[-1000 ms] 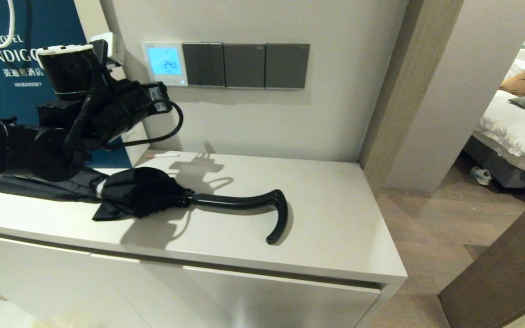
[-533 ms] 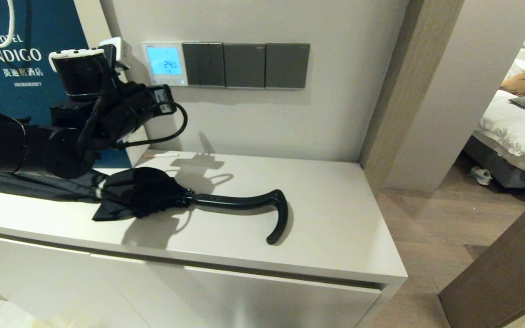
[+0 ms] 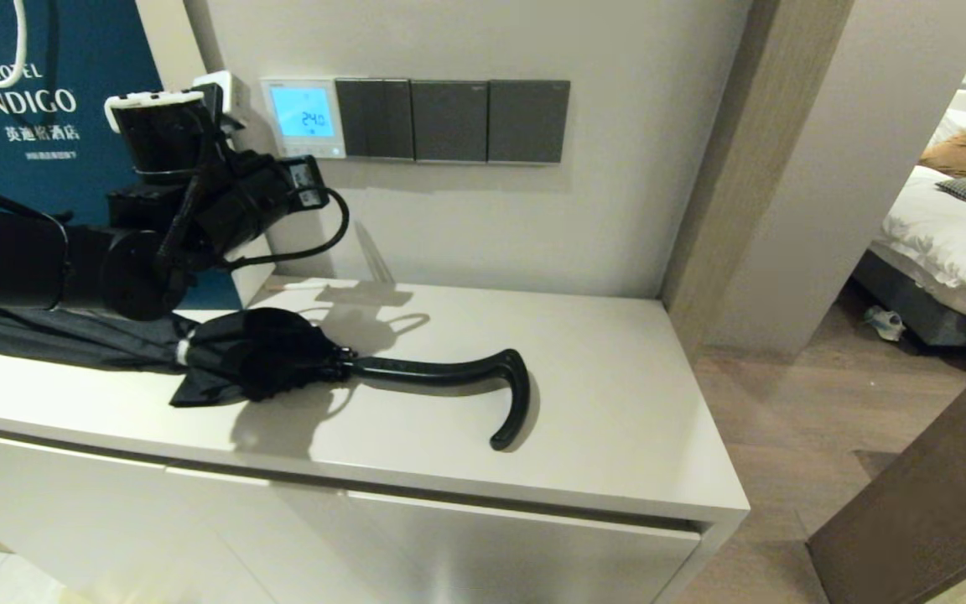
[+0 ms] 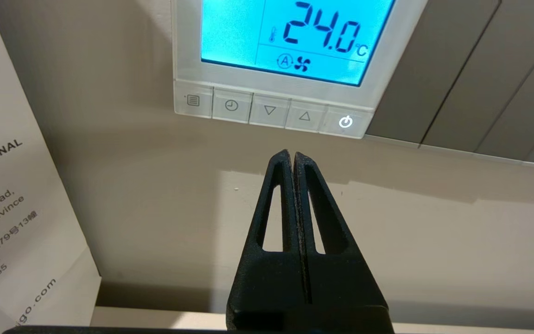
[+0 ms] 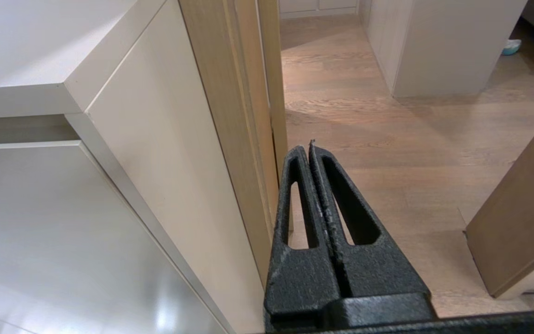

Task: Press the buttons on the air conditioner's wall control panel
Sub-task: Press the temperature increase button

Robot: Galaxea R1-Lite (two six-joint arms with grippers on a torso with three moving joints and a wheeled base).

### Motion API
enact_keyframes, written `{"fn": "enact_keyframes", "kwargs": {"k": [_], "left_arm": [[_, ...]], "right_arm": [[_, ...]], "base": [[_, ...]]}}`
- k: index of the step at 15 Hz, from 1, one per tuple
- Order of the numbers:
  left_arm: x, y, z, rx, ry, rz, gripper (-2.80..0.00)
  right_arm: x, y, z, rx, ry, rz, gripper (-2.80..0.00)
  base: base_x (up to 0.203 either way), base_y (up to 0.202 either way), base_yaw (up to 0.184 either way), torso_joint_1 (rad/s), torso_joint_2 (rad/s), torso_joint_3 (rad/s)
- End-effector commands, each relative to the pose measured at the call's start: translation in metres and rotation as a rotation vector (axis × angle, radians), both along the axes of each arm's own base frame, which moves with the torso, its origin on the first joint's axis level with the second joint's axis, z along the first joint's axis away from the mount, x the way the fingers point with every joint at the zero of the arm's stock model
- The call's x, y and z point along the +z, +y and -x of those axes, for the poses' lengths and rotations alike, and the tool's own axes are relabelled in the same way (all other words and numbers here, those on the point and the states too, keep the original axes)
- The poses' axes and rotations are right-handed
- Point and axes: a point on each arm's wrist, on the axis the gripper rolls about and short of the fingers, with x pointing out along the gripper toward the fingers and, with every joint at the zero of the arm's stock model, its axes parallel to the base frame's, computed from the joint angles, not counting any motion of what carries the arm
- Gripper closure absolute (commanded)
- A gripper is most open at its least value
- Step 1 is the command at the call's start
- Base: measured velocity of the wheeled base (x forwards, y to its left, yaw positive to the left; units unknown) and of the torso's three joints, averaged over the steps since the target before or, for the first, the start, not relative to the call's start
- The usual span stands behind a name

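Note:
The air conditioner's wall control panel is a small white square on the wall, its screen lit light blue and reading 24.0. In the left wrist view the panel fills the top, with the buttons in a row along its lower edge and a lit power button at one end. My left gripper is shut and empty. Its tips sit just below the button row, under the arrow buttons, apart from the panel. My right gripper is shut and empty, parked low beside the cabinet's side, above the wood floor.
Dark grey switch plates adjoin the panel on its right. A folded black umbrella with a curved handle lies on the white cabinet top. A blue Hotel Indigo bag stands at the left by the wall.
My left arm has moved right and a little up, closer to the panel. The screen still reads 24.0. The umbrella has not moved.

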Motion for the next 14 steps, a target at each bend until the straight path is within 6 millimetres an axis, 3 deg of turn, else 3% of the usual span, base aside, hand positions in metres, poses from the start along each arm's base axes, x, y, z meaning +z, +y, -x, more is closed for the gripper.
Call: {"fn": "enact_keyframes", "kwargs": {"k": [1,14], "left_arm": [[0.001,-0.001,-0.001,-0.001,-0.007,0.003,0.0],[0.005,-0.006,-0.013,-0.007,-0.023,0.007,0.0]], "right_arm": [[0.0,0.0,0.0,0.0,0.003,0.0,0.0],[0.0,0.0,0.0,0.0,0.003,0.0,0.0]], "base": [[0.0,0.0,0.0,0.0,0.0,0.0],[0.0,0.0,0.0,0.0,0.0,0.0]]}}
